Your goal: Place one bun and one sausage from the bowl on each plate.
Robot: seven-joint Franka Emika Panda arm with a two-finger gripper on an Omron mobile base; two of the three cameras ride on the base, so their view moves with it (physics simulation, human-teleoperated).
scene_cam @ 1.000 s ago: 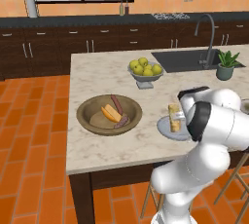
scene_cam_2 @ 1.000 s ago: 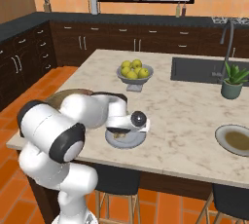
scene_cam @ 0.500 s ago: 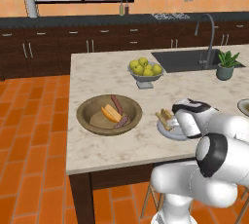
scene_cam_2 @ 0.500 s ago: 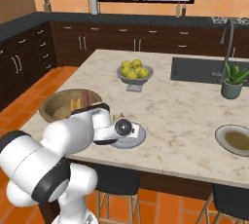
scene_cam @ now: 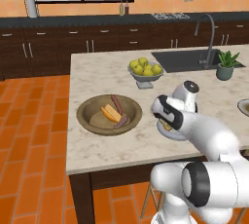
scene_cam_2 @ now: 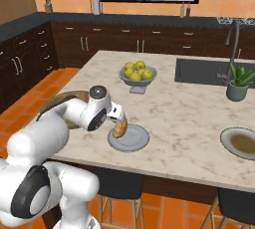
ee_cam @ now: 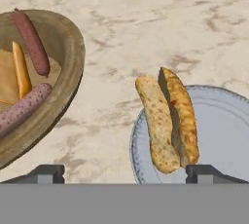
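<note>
Looking along the gripper, we see its jaws spread wide with nothing held between them. Just ahead, between the fingertips, a split bun lies on the near edge of a grey plate. To the gripper's left in the hand view we find the wooden bowl, apart from the plate, holding two sausages and another bun. Farther beyond stands the footed apple bowl.

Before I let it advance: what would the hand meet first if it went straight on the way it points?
Probably the bun lying on the grey plate, right between the open hand's fingertips; depth is hard to judge.
</note>
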